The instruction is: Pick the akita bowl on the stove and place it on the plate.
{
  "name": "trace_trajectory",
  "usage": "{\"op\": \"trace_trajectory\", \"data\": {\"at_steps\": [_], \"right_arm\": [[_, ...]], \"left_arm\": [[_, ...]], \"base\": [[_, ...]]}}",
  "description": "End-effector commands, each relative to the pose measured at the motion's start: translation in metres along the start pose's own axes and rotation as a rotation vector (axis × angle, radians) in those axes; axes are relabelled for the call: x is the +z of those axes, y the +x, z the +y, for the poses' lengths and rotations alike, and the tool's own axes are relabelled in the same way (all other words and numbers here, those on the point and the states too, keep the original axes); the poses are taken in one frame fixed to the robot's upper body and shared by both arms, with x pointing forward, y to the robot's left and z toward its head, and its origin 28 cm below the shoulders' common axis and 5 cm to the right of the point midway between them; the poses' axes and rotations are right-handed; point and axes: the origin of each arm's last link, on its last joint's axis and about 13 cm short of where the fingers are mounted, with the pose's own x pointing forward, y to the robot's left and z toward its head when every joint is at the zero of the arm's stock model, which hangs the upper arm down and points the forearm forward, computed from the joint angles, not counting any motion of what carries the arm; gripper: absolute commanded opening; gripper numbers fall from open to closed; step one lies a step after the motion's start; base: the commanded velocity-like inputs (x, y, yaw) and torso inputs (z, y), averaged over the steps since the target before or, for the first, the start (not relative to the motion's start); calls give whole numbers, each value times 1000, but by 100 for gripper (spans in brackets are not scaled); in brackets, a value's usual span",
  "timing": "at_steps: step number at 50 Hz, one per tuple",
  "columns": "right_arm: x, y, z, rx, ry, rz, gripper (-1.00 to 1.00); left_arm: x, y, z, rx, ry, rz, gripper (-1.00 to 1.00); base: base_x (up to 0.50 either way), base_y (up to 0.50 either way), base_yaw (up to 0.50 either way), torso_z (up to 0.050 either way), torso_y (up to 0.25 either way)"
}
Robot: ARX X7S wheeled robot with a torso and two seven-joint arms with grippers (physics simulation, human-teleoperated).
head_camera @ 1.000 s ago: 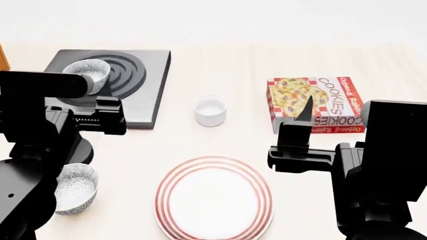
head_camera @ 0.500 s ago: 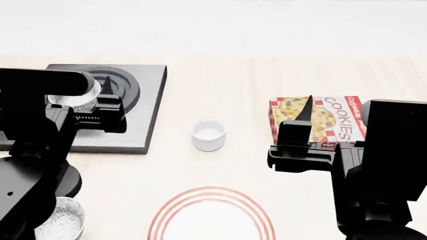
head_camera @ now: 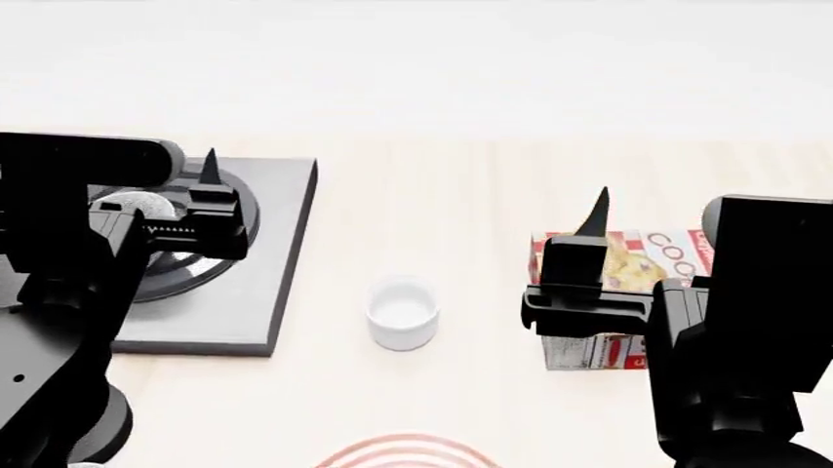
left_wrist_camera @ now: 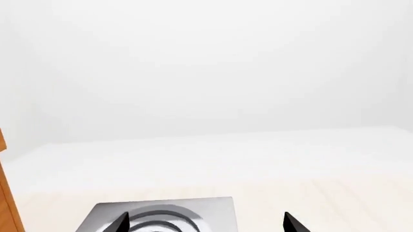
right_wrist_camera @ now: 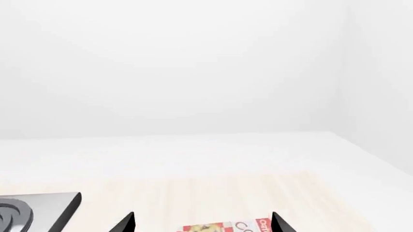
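The akita bowl (head_camera: pixel 131 203) sits on the stove (head_camera: pixel 267 244) at the left, mostly hidden behind my left arm; only a pale speckled patch shows. Only the top arc of the plate's (head_camera: pixel 404 452) red-ringed rim shows at the bottom edge of the head view. My left gripper (left_wrist_camera: pixel 206 224) is open, its fingers wide apart over the stove (left_wrist_camera: pixel 213 212), with one fingertip (head_camera: pixel 210 162) just right of the bowl. My right gripper (right_wrist_camera: pixel 201 223) is open and empty above the cookie box (right_wrist_camera: pixel 226 227). The bowl's edge just shows at the bottom of the left wrist view.
A small plain white cup (head_camera: pixel 401 312) stands between the stove and the cookie box (head_camera: pixel 618 258). The cookie box lies at the right, partly behind my right arm. A brown upright edge (left_wrist_camera: pixel 7 193) shows beside the stove in the left wrist view.
The head view has tilted upward, so the stove, cup and cookie box slid down the picture. The plate has nearly left at the bottom, and the second bowl at lower left has nearly gone.
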Motion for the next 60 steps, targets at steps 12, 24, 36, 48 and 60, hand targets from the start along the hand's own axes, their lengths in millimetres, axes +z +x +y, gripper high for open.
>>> {"op": "trace_trajectory", "data": {"at_steps": [12,24,36,48,60], "right_arm": [[-1,-1,0,1,-2,-2,100],[2,-3,0,1,-3,-2,100],[2,-2,0,-3,6,-2,100],[2,-3,0,-3,3,-2,100],[2,-2,1,6,2,5,100]], "left_arm": [[1,-2,1,-3,-1,0,100],[3,-3,0,-6,4,-5,100],[34,8,-4,-46,18,-38,100],[80,44,-3,-33,20,-68,100],[122,89,-4,33,-83,-4,100]], "base": [[240,0,0,0,1],[240,0,0,0,0],[153,0,0,0,0],[0,0,0,0,0],[0,0,0,0,0]]}}
